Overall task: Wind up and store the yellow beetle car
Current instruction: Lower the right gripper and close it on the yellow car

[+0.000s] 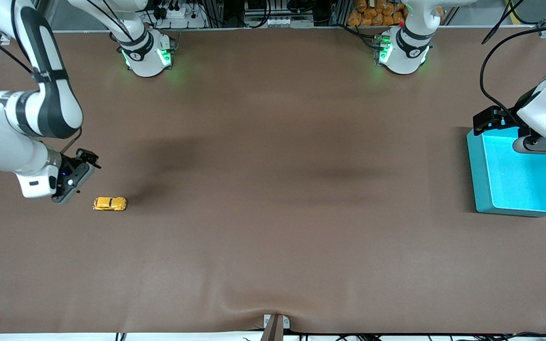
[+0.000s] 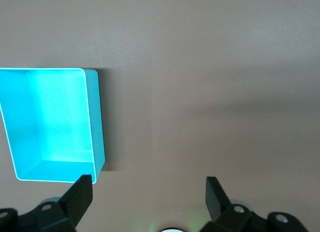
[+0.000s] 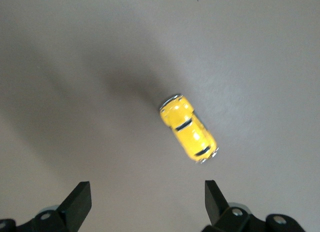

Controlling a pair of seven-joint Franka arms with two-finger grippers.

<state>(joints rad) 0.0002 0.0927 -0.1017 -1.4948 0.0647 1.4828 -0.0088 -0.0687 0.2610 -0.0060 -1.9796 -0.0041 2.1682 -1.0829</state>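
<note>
Nearest the front camera, bare brown worktop [image 1: 273,246] is carrying everything, and on it the teal bin [image 1: 519,175] is sitting empty at the left arm's end, so storing is not yet done. Over the bin's farther edge the left gripper [image 2: 149,188] is waiting with fingers [image 2: 80,194] spread, while the right gripper [image 3: 147,194], fingers likewise spread and gripping nothing, is hovering just beside the yellow beetle car [image 1: 110,204]. That car is resting ungrasped at the right arm's end, well apart from the bin, so winding and storing both appear to be left.

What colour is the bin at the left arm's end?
Bright teal bin, empty inside; clearest in the left wrist view.
</note>
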